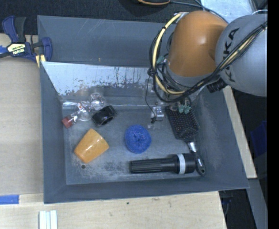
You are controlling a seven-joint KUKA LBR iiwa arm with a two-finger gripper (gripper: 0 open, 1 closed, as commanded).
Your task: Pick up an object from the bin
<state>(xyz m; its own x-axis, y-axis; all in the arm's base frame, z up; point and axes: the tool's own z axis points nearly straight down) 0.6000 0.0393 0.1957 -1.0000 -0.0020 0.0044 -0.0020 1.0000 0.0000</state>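
My gripper [157, 113] hangs below the orange wrist cover, over the right middle of the bin floor. Just below and to its left lies a round blue fuzzy ball [138, 139]. Right beside it on the right lies a black brush-like thing with a mesh head [182, 123], slanting down toward the front right. A black cylinder with a white band [165, 166], shaped like a torch, lies along the front of the bin. Nothing shows in the gripper.
Further left lie a small black ring-shaped piece [103, 115], a crumpled clear plastic thing with a red end [82, 109] and an orange cup on its side [91, 146]. The arm and its cables cover the bin's upper right.
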